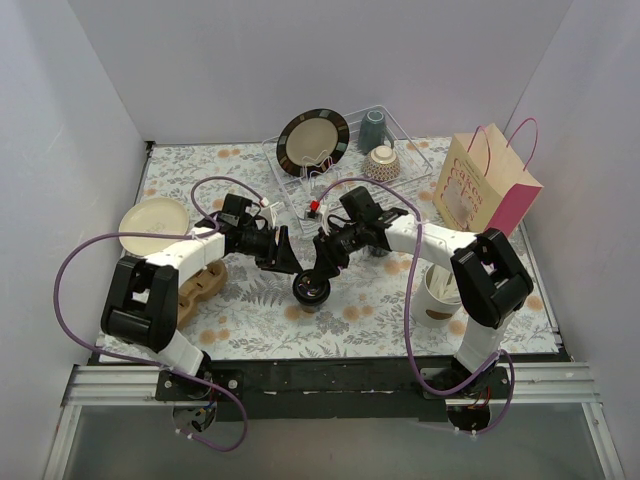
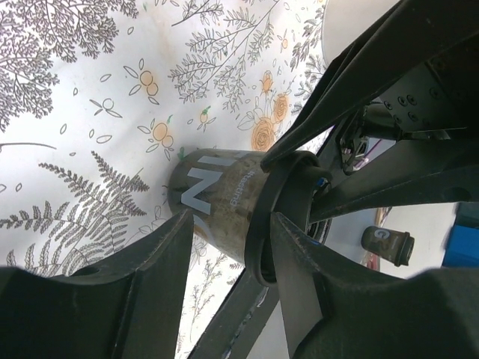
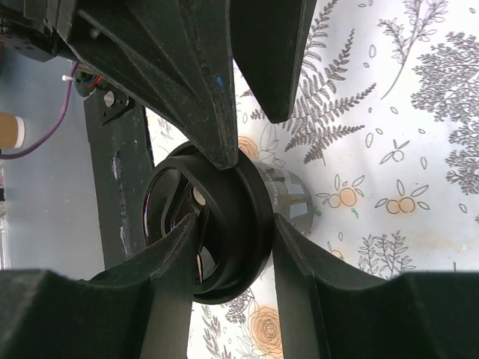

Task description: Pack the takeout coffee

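A takeout coffee cup (image 1: pixel 312 290), black with white lettering and a black lid, stands upright on the table with its lid facing up. Both arms meet over it. In the left wrist view my left gripper (image 2: pixel 232 224) straddles the cup (image 2: pixel 217 194), with one finger by the wall and the other on the lid rim. In the right wrist view my right gripper (image 3: pixel 236 224) is closed across the lid (image 3: pixel 247 217), one finger over its top face and one behind its rim. The cup's body (image 3: pixel 292 196) shows beyond. From above, the left gripper (image 1: pixel 290 265) and right gripper (image 1: pixel 325 270) hide only the back edge of the lid.
A tan and pink paper bag (image 1: pixel 490 185) stands at the back right. A dish rack (image 1: pixel 420 160) at the back holds a plate, a mug and a bowl. A cream plate (image 1: pixel 152 225) and a brown cup carrier (image 1: pixel 205 285) lie left. A white cup (image 1: pixel 437 295) stands right.
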Tool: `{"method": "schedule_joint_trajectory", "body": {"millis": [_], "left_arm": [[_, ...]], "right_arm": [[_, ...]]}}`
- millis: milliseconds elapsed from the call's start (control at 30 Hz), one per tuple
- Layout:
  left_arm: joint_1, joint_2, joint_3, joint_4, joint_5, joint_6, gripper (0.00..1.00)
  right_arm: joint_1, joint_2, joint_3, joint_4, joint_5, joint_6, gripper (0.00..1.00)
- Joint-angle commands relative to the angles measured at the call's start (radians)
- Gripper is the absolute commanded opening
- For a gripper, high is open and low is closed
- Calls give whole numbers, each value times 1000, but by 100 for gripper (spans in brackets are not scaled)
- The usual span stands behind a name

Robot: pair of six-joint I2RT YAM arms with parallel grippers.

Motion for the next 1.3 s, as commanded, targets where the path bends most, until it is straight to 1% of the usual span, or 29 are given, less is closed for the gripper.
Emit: {"method": "schedule_joint_trajectory", "body": {"millis": [0,267,333,633,867,967,1000,1067,1100,1167,1267], "left_arm": [[-18,-68,-51,-24,2,22,44],[-22,-35,-59,-69,-93,38,39],[-28,-28,-64,-80,-145,39,37],[-90,-4,-76,-98,-250,21,34],[-119,25,-77,-93,-319,7,33],[-119,13,-28,-104,-362,-2,35],[-119,10,19,-107,-372,-10,36],[-114,9,77,-118,-411,-45,41],[-107,10,144,-126,-414,-57,42],[-94,16,201,-130,-417,-106,46],[-76,15,275,-135,-406,-148,47]], "right_arm": [[17,75,-61,-84,229,-110,16],[17,75,-56,-75,245,-101,15],[17,71,-69,-68,254,-95,16],[17,43,-138,-20,297,-70,15],[17,41,-138,-22,320,-55,15],[17,37,-135,-20,332,-34,15],[17,35,-135,-20,332,-20,15],[17,23,-142,-9,326,-5,15],[17,19,-145,-5,323,9,15],[17,5,-158,11,326,20,15],[17,-12,-168,17,332,29,15]]}}
